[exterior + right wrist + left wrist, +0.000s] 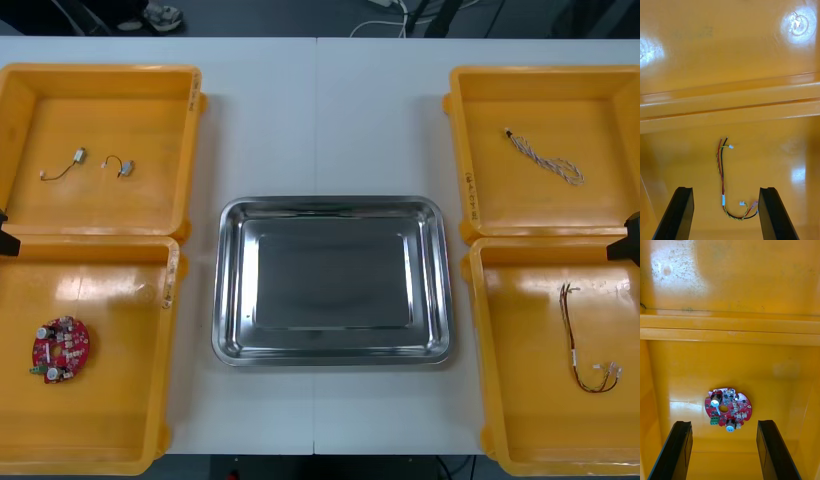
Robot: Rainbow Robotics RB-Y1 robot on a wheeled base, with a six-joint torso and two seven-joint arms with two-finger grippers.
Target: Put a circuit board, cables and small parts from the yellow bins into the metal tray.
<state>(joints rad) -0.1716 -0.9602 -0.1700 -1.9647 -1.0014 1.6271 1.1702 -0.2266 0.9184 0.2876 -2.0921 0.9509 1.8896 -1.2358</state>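
1. Four yellow bins (100, 72) stand two down the left side of the front view and two down the right, with one metal tray (228, 290) between them, bare and shiny.
2. One round red circuit board (60, 349) lies flat, parts upward, in the lower-left bin (120, 420). Two small metal parts (78, 157), each trailing a thin wire, sit near each other in the upper-left bin (130, 100).
3. One twisted white cable (545, 158) runs diagonally, upper left to lower right, in the upper-right bin (560, 90). One red and yellow cable (572, 335) runs top to bottom in the lower-right bin (530, 400), hooking right at its lower end.
4. Left gripper (724, 423) — fingers wide apart, holding nothing, over the circuit board.
5. Right gripper (726, 188) — fingers wide apart, holding nothing, over the red and yellow cable.
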